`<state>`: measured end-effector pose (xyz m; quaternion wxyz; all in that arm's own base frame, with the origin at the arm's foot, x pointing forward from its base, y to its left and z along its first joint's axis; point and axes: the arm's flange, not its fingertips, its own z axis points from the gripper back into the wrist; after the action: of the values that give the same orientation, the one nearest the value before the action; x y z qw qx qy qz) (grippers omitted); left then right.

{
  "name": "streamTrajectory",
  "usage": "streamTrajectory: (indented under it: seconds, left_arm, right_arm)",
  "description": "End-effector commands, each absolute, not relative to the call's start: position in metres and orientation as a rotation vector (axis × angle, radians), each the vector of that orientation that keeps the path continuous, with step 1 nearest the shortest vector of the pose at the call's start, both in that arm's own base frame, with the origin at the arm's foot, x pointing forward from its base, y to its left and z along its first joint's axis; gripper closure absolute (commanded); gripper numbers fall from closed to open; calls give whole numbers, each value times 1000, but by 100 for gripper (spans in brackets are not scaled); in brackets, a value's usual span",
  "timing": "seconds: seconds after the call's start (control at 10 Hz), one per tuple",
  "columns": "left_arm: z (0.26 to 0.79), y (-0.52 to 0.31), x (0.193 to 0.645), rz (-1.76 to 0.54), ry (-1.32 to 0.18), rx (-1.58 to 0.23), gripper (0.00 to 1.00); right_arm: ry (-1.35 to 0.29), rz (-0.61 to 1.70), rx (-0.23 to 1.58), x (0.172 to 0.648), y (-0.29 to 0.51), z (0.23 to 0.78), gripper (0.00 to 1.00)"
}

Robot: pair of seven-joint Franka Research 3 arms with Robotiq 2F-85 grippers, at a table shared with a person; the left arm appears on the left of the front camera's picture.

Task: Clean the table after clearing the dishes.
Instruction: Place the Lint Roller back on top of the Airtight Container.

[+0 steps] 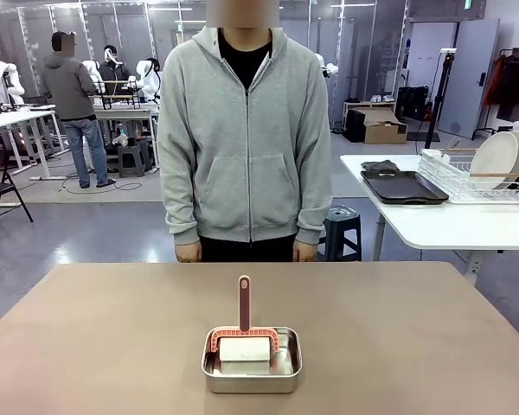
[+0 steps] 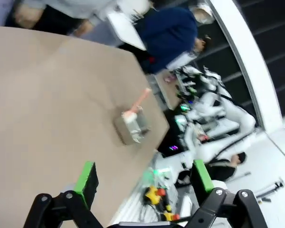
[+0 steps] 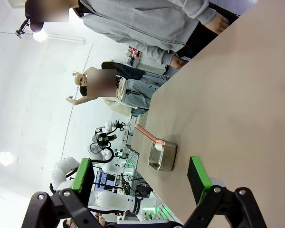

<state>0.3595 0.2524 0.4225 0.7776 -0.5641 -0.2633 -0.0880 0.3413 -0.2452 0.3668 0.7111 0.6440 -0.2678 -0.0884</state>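
Both jaws spread wide and empty on left gripper [image 2: 145,183] and right gripper [image 3: 141,178], above tan table [image 1: 95,346] bearing steel pan [image 1: 252,370] with pink-handled roller [image 1: 244,333]; white plates [image 1: 500,158] racked on side table [image 1: 441,226].

Steel pan [image 1: 252,360] on tan table [image 1: 95,337]

Plain matte tan-brown bench [image 1: 112,337], silvery steel pan [image 1: 252,373] being seen on it, salmon-pink handled tool [image 1: 244,304] with white pad [image 1: 244,349], grey zip hoodie [image 1: 246,138] being worn over black, claws [image 2: 143,183] [image 3: 141,178] black with green pads
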Motion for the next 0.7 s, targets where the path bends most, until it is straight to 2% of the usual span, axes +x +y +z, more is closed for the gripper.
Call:
streamTrajectory:
  seconds: [0.0, 0.3, 0.6]
  left_arm:
    - [420, 257, 369, -96, -615, -1077, 0]
    - [417, 263, 369, -52, -627, -1000, 0]
    - [412, 277, 372, -74, -621, -1009, 0]
  right_arm:
    - [-583, -210, 1438, 340, -244, 371, 0]
    - [-583, -210, 1438, 340, -244, 371, 0]
    - [-583, -210, 1438, 340, -244, 371, 0]
